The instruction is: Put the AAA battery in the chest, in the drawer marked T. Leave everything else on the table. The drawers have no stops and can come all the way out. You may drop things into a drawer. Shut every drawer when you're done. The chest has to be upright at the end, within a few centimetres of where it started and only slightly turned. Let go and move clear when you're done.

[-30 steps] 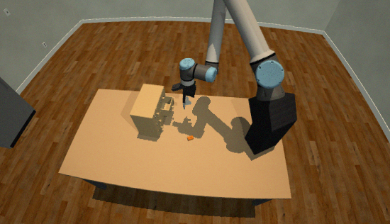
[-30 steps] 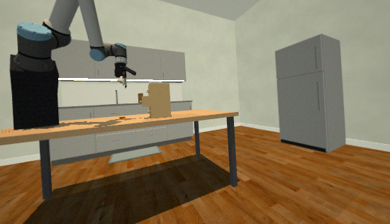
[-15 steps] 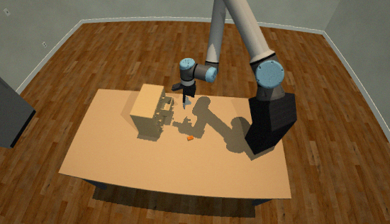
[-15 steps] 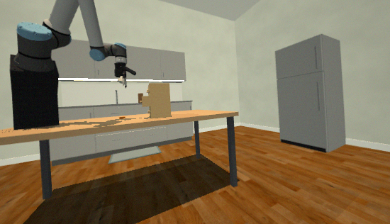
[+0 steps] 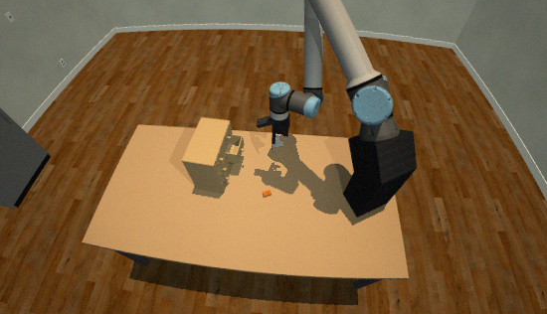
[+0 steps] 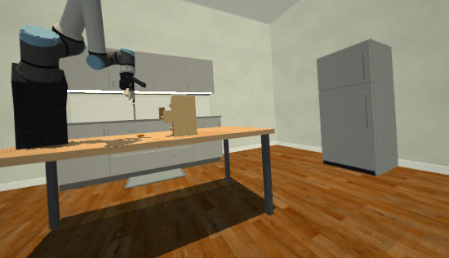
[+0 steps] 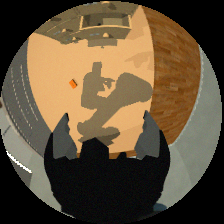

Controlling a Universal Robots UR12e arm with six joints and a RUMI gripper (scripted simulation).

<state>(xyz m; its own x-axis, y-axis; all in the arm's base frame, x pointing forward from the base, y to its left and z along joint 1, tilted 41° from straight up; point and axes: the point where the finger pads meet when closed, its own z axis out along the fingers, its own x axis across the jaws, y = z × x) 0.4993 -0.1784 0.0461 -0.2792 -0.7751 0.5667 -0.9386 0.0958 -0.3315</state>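
Note:
A small orange battery (image 5: 267, 193) lies on the table to the right of the wooden chest (image 5: 211, 155). It also shows in the wrist view (image 7: 73, 83) and, tiny, in the exterior view (image 6: 140, 135). The chest (image 6: 183, 115) stands upright with at least one drawer (image 5: 235, 147) pulled out toward the arm; the drawer marks are too small to read. My gripper (image 5: 276, 143) hangs high above the table, behind the battery and right of the chest. It is open and empty, and both fingers show in the wrist view (image 7: 105, 135).
The arm's black base (image 5: 380, 171) stands on the table's right side. The arm's shadow falls across the table near the battery. A fridge (image 6: 355, 105) and kitchen counters stand off the table.

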